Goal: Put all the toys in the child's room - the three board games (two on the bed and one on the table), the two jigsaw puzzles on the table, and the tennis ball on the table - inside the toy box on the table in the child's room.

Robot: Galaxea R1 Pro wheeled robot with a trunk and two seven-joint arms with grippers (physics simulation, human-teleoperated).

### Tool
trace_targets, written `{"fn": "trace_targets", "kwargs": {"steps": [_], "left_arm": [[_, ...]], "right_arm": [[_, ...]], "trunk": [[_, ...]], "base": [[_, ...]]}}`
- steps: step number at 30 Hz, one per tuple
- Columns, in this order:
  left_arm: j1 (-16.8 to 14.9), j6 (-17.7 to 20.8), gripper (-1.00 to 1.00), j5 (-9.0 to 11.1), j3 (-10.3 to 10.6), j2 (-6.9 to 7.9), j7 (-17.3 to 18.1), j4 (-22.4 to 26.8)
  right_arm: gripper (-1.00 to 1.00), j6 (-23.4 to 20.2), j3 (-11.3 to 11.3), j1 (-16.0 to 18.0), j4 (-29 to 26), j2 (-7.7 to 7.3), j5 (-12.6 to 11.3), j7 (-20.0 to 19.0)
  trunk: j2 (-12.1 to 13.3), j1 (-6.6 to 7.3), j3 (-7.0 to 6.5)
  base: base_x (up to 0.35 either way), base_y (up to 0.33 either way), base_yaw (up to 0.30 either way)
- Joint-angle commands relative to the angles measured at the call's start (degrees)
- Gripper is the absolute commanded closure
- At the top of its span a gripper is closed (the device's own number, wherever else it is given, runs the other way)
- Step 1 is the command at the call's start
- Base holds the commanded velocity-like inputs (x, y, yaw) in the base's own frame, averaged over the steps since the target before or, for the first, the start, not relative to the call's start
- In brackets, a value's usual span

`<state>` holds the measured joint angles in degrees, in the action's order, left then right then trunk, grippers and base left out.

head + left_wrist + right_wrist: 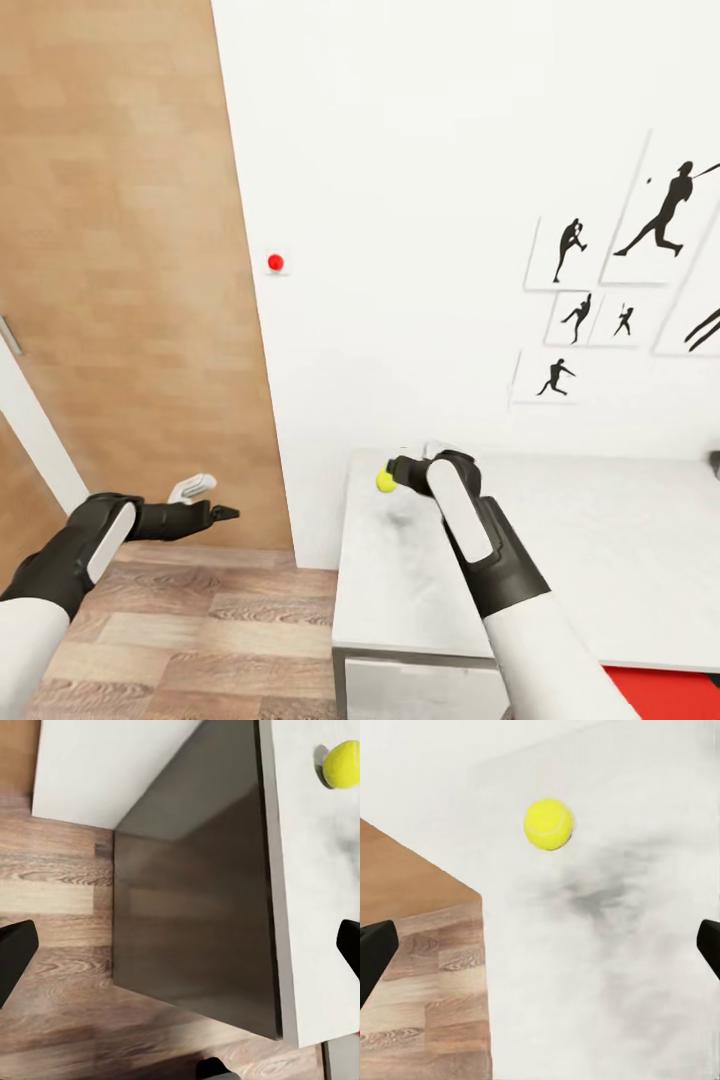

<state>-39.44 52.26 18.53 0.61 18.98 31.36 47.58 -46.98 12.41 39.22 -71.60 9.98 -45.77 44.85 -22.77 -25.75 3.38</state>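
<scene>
Child's bedroom in a home: baseball silhouette prints (640,270) on white wall, wooden door (120,270) (plank floor (190,630)), pale table (620,560).

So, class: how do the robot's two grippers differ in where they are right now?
The right gripper hangs over the grey table, near the tennis ball; the left gripper hangs over the wooden floor, away from the ball. The right points down at the tabletop, the left toward the table. Both are open and empty.

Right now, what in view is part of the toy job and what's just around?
Job:
yellow tennis ball
white-topped table beneath it
right gripper, open near the ball

Just around:
red round wall knob
black baseball silhouette pictures
wooden door
left gripper, open over the floor
</scene>
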Motion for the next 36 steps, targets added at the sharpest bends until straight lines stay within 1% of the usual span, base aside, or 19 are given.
{"fn": "trace_targets", "kwargs": {"steps": [1, 2, 3, 5, 6, 8, 10, 14, 22, 27, 32, 36], "left_arm": [[0.0, 0.1, -1.0, 0.0, -0.1, 0.09, 0.0, -0.5], [0.0, 0.0, -1.0, 0.0, -0.2, 0.13, 0.0, -0.7], [0.0, -0.1, -1.0, 0.0, -0.4, 0.31, 0.0, -1.0], [0.0, -0.2, -1.0, -0.1, -0.6, 0.55, -0.1, -1.4], [0.0, -0.2, -1.0, -0.1, -0.6, 0.6, -0.1, -1.5], [0.0, -0.2, -1.0, -0.2, -0.7, 0.7, -0.2, -1.6], [0.0, -0.2, -1.0, -0.2, -0.7, 0.8, -0.2, -1.6], [0.0, -0.2, -1.0, -0.3, -0.8, 0.99, -0.3, -1.7], [0.0, -0.2, -1.0, -0.5, -0.7, 0.98, -0.5, -1.7], [0.0, -0.7, -1.0, -1.0, -0.5, 0.98, -1.3, -1.7], [0.0, -1.0, -1.0, -1.1, -0.3, 0.85, -1.4, -1.7], [0.0, -1.1, -1.0, -1.1, -0.4, 0.91, -1.5, -1.7]], "right_arm": [[-1.0, -0.9, 0.1, 2.7, 1.1, 0.02, -0.6, 2.4], [-1.0, -1.3, 0.1, 3.9, 1.9, 0.02, -0.7, 3.0], [-1.0, -2.0, 0.1, 6.3, 4.0, 0.02, -0.8, 3.8], [-1.0, -2.4, 0.1, 10.8, 9.8, 0.02, -0.9, 4.7], [-1.0, -2.4, 0.1, 11.8, 11.4, 0.02, -0.9, 4.8], [-1.0, -1.3, 0.1, 14.8, 18.0, 0.02, -0.9, 5.0], [-1.0, 0.2, 0.1, 16.0, 21.9, 0.02, -0.9, 5.0], [-1.0, 2.8, 0.0, 17.0, 27.2, 0.02, -0.9, 4.8], [-1.0, 3.6, 0.1, 17.2, 28.6, 0.02, -0.6, 4.2], [-1.0, 3.7, 0.2, 17.1, 28.8, 0.02, -0.3, 4.0], [-1.0, 3.7, 0.2, 17.1, 28.7, 0.02, -0.2, 4.1], [-1.0, 3.8, 0.0, 17.2, 28.7, 0.02, -0.2, 4.1]], "trunk": [[-0.1, -0.04, 0.25], [-0.1, -0.04, 0.34], [-0.1, -0.04, 0.44], [-0.1, -0.04, 0.63], [-0.1, -0.04, 0.72], [-0.1, -0.04, 0.91], [-0.1, -0.04, 1.1], [-0.1, -0.04, 1.48], [-0.1, -0.04, 1.77], [-0.1, -0.04, 1.79], [-0.1, -0.04, 1.79], [-0.1, -0.04, 1.79]], "base": [[0.0, 0.0, 0.0], [0.0, 0.0, 0.0], [0.0, 0.0, 0.0], [0.0, 0.003, 0.0], [0.006, 0.026, 0.0], [0.042, 0.135, 0.0], [0.061, 0.217, 0.0], [0.093, 0.283, 0.0], [0.204, 0.229, 0.0], [0.083, 0.049, 0.0], [0.024, 0.011, 0.0], [0.164, 0.11, 0.0]]}}
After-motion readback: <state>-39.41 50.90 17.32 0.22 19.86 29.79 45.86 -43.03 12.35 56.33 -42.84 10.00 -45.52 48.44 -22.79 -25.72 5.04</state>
